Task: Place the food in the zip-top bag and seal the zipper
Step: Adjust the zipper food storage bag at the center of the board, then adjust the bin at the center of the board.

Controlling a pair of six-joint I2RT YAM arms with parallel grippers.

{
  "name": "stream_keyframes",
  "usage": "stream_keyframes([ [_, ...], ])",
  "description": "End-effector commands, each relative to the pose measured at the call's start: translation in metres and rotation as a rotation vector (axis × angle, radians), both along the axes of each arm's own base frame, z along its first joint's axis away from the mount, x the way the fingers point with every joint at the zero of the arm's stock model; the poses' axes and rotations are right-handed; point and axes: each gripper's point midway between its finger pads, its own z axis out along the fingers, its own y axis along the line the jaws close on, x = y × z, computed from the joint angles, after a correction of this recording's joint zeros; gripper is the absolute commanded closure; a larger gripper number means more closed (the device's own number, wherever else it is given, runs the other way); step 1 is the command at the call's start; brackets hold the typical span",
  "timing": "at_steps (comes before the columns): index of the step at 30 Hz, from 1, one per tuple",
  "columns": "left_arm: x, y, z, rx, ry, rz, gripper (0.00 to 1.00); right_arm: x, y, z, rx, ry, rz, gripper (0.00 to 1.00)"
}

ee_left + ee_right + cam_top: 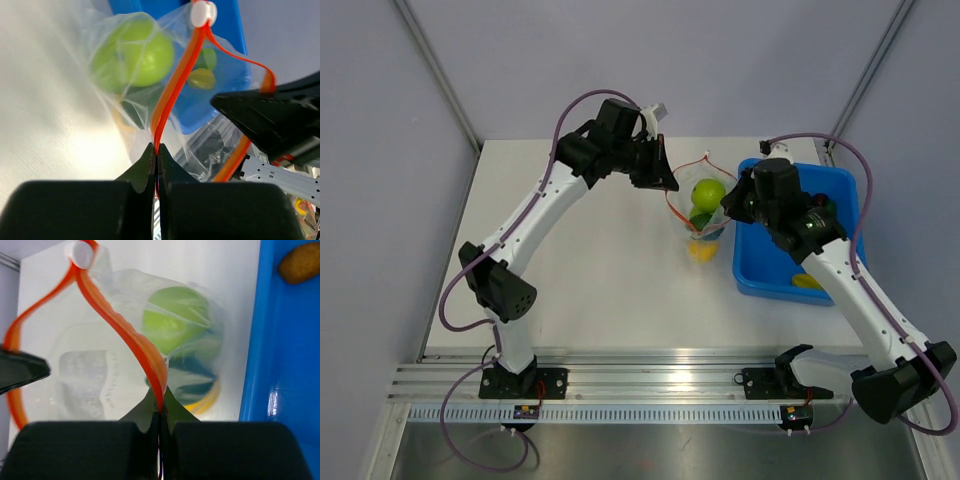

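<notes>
The zip-top bag [705,228] hangs between my two grippers at the table's middle right, next to the blue tray. A green apple [708,192], a dark green item and a yellow item lie inside it. My left gripper [156,149] is shut on one side of the red-orange zipper [175,75], near its white slider [203,13]. My right gripper [160,400] is shut on the other side of the zipper [125,335]. The strip bows into an open loop between the two grippers. The apple also shows in the left wrist view [135,55] and the right wrist view [175,320].
The blue tray [840,185] stands right of the bag, with a yellow food item [808,282] near its front and a brown item [300,262] in a corner. The left gripper [655,172] and right gripper [735,200] are close together over the bag.
</notes>
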Motion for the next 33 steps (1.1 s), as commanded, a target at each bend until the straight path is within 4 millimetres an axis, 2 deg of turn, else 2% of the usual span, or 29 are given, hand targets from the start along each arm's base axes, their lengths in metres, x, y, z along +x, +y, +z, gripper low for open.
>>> stream_keyframes([
  [1, 0.009, -0.001, -0.017, 0.014, -0.021, 0.018, 1.0, -0.001, 0.008, -0.06, -0.037, 0.137, 0.023, 1.0],
  [3, 0.012, -0.002, -0.049, 0.067, 0.043, 0.014, 1.0, -0.002, 0.007, -0.075, -0.04, 0.169, 0.01, 0.97],
  [5, 0.011, -0.003, -0.057, 0.079, 0.061, 0.002, 1.0, -0.003, 0.003, -0.075, -0.048, 0.168, -0.002, 0.71],
  [6, 0.012, -0.004, -0.057, 0.077, 0.061, 0.0, 1.0, -0.003, 0.002, -0.069, -0.051, 0.159, -0.003, 0.52],
  [8, 0.012, -0.003, -0.047, 0.063, 0.029, -0.002, 1.0, -0.002, -0.007, -0.055, -0.088, 0.121, -0.021, 0.27],
  [10, 0.014, -0.001, -0.039, 0.064, 0.002, 0.003, 1.0, -0.002, -0.02, -0.036, -0.137, 0.087, -0.052, 0.24],
  [12, 0.013, 0.002, -0.037, 0.07, 0.001, 0.006, 1.0, -0.001, -0.041, -0.014, -0.176, 0.035, -0.128, 0.22],
  [14, 0.011, 0.003, -0.037, 0.069, 0.001, 0.005, 1.0, -0.008, -0.064, -0.013, -0.221, 0.056, -0.192, 0.22],
  [15, 0.01, 0.003, -0.037, 0.065, 0.0, 0.003, 1.0, -0.013, -0.084, -0.02, -0.236, 0.107, -0.247, 0.23],
  [17, 0.009, 0.004, -0.04, 0.061, 0.005, 0.005, 1.0, -0.025, -0.103, -0.028, -0.21, 0.157, -0.309, 0.22],
  [18, 0.007, 0.004, -0.04, 0.059, 0.005, 0.001, 1.0, -0.033, -0.11, -0.039, -0.204, 0.195, -0.332, 0.22],
  [19, 0.008, 0.004, -0.041, 0.061, 0.006, 0.0, 1.0, -0.043, -0.121, -0.047, -0.171, 0.243, -0.393, 0.22],
  [20, 0.008, 0.004, -0.041, 0.061, 0.005, -0.002, 1.0, -0.055, -0.127, -0.048, -0.141, 0.252, -0.429, 0.22],
  [21, 0.007, 0.004, -0.04, 0.059, 0.003, -0.004, 1.0, -0.071, -0.133, -0.065, -0.142, 0.32, -0.467, 0.22],
  [23, 0.007, 0.003, -0.039, 0.053, 0.001, -0.007, 1.0, -0.09, -0.137, -0.075, -0.053, 0.367, -0.583, 0.21],
  [24, 0.007, 0.002, -0.037, 0.047, -0.001, -0.012, 1.0, -0.108, -0.141, -0.09, -0.052, 0.435, -0.633, 0.2],
  [25, 0.007, 0.002, -0.037, 0.044, -0.002, -0.012, 1.0, -0.115, -0.143, -0.092, 0.026, 0.44, -0.729, 0.19],
  [26, 0.005, 0.001, -0.037, 0.041, 0.002, -0.018, 1.0, -0.13, -0.146, -0.103, 0.034, 0.487, -0.78, 0.19],
  [28, 0.005, 0.002, -0.036, 0.04, -0.001, -0.021, 1.0, -0.136, -0.146, -0.104, 0.158, 0.464, -0.882, 0.2],
  [29, 0.004, 0.002, -0.039, 0.041, 0.003, -0.024, 1.0, -0.14, -0.147, -0.112, 0.178, 0.471, -0.913, 0.2],
  [33, 0.0, 0.005, -0.039, 0.051, -0.004, -0.032, 1.0, -0.145, -0.152, -0.115, 0.299, 0.433, -1.052, 0.2],
])
